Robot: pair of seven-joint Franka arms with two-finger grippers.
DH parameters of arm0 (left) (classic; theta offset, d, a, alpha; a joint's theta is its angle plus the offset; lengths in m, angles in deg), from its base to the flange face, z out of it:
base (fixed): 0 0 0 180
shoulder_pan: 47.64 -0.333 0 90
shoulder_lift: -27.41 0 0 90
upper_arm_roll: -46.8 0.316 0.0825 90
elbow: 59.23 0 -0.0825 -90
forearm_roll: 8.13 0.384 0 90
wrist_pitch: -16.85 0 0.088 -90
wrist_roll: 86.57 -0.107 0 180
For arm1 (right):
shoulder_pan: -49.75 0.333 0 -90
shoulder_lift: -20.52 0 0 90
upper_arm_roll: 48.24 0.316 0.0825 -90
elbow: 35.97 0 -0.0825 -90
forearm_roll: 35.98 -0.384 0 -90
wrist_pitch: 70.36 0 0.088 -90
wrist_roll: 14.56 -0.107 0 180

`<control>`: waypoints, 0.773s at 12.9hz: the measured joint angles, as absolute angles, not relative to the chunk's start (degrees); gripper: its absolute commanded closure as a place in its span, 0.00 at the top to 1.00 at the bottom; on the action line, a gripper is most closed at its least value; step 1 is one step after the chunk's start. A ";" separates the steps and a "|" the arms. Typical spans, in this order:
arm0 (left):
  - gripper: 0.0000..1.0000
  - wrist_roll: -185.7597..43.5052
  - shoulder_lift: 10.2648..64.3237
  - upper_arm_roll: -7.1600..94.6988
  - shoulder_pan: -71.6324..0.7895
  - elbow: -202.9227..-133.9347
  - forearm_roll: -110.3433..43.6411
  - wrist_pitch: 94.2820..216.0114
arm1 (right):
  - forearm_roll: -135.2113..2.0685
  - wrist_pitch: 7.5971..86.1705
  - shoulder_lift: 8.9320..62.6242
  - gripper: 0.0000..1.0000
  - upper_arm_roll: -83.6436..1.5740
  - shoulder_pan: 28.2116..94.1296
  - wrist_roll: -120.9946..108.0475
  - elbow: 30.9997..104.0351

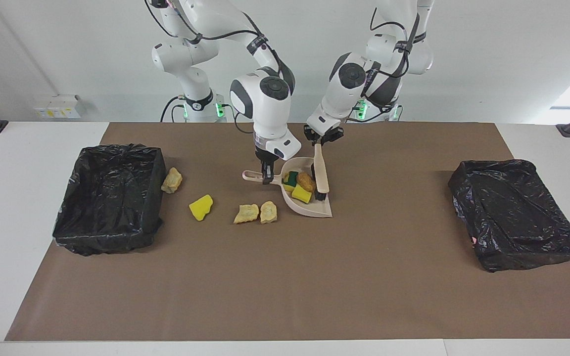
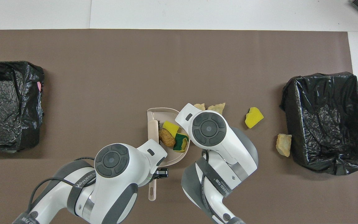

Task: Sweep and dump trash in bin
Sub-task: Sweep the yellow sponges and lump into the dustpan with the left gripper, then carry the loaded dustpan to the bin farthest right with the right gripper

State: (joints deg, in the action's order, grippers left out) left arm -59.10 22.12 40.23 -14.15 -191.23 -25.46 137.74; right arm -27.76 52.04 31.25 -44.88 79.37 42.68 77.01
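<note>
Facing and overhead cameras, sharing the table (image 1: pixel 285 296).

From overhead, the right arm's wrist covers the dustpan (image 2: pixel 155 115) handle and the right hand gripping it. The left wrist hides most of the brush (image 2: pixel 152 130). The black bin (image 2: pixel 8 102) is cut off by the frame's edge.
</note>
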 measured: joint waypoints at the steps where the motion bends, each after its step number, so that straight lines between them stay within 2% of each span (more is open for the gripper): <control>1: 0.00 -59.35 22.11 40.47 -14.76 -190.72 -25.46 136.72 | -27.78 52.04 31.25 0.00 -44.89 79.32 42.68 77.01; 6: 0.00 -60.67 22.01 41.15 -20.33 -185.82 -24.28 130.31 | -28.33 52.14 31.12 0.00 -44.92 77.83 42.68 76.95; 10: 0.00 -60.84 21.34 41.63 -23.16 -182.46 -20.63 124.79 | -34.16 52.28 29.72 0.00 -45.07 74.47 47.57 75.38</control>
State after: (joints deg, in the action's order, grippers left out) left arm -60.84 21.34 41.63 -23.16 -182.46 -20.63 124.79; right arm -34.16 52.28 29.72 -45.07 74.47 47.57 75.38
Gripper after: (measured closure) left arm 0.744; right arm 0.678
